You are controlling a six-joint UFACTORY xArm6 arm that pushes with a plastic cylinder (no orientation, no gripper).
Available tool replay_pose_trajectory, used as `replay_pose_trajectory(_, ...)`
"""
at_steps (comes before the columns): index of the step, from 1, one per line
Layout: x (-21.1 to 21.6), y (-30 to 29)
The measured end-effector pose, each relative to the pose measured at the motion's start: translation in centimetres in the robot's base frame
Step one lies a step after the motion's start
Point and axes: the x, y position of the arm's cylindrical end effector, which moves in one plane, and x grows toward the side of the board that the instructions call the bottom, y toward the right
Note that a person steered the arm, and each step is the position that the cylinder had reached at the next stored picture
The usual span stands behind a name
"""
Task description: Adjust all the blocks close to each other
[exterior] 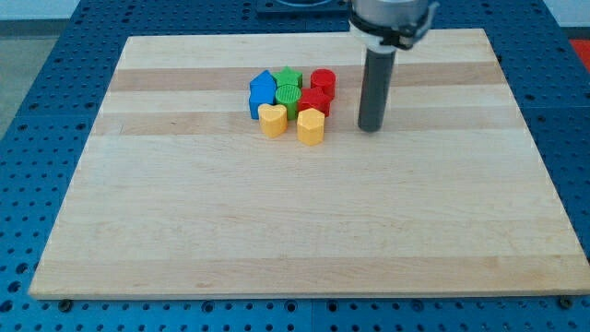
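Several blocks sit bunched together on the wooden board (304,231), left of centre near the view's top. The blue block (262,92) is on the cluster's left. A green block (289,77) and a round green block (289,95) are in the middle. A red cylinder (323,80) and a red block (316,100) are on the right. A yellow heart block (272,120) and a yellow block (311,126) are at the front. My tip (371,127) rests on the board just right of the cluster, apart from the red and yellow blocks.
The board lies on a blue perforated table (46,92). The arm's grey housing (392,18) hangs over the board's top edge, above the rod.
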Motion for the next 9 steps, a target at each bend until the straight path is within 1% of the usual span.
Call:
replay_pose_trajectory(1, 2.1, -1.2)
replay_pose_trajectory(3, 2.0, -5.7)
replay_pose_trajectory(5, 1.5, -8.1)
replay_pose_trajectory(9, 1.2, -9.1)
